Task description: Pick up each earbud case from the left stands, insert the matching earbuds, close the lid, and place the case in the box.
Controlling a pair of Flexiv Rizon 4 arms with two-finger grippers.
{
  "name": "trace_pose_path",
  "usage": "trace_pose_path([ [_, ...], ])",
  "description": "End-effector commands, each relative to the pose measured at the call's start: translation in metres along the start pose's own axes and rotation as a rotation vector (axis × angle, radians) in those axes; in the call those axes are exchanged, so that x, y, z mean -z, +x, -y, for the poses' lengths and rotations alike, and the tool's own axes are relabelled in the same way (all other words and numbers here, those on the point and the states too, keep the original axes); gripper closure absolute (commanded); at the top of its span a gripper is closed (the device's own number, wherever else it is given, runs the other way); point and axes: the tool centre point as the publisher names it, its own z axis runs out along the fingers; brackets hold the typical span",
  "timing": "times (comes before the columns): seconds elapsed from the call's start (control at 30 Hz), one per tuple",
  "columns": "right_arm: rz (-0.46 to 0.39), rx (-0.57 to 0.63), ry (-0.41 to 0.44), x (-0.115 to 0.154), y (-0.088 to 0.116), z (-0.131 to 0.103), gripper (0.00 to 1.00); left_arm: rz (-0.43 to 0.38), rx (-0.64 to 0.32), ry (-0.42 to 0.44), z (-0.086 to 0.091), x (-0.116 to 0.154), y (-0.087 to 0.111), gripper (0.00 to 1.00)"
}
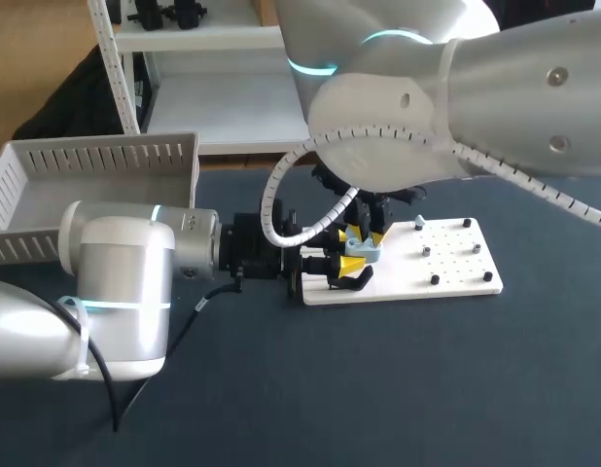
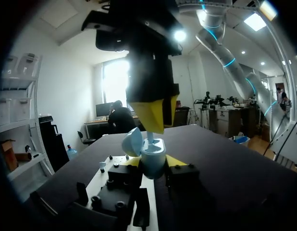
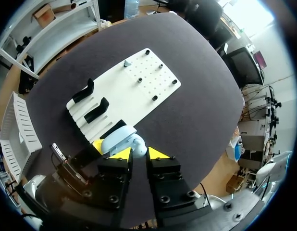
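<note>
Left gripper [image 2: 153,163] lies level, clamped on the open blue case [image 2: 153,154]. Right gripper [image 2: 154,126] points straight down, pinching an earbud [image 2: 151,140] at the case mouth.

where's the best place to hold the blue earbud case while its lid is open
Its lower body, pinched across two opposite sides with a level approach, as the left gripper does now. The earbud case stands upright with its lid swung open, so that leaves the top and hinge free.
</note>
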Motion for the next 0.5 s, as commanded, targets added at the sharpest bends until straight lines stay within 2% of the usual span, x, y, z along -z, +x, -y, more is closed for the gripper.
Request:
trace_pose_path([
  [0.03, 0.007, -0.004, 0.004, -0.0025, 0.0008, 0.0005, 1.00, 0.004, -0.002, -0.004, 0.0002, -0.0005, 0.0010, 1.00],
  [0.4, -0.007, -0.011, 0.015, -0.0043, 0.0029, -0.0013, 1.00, 0.004, -0.002, -0.004, 0.0002, -0.0005, 0.0010, 1.00],
  [0.43, -0.008, -0.011, 0.016, -0.0045, 0.0032, -0.0016, 0.94, 0.004, -0.002, -0.004, 0.0002, -0.0005, 0.0010, 1.00],
  [0.5, -0.010, -0.011, 0.017, -0.0046, 0.0035, -0.0018, 0.70, 0.004, -0.002, -0.004, 0.0002, -0.0005, 0.0010, 1.00],
])
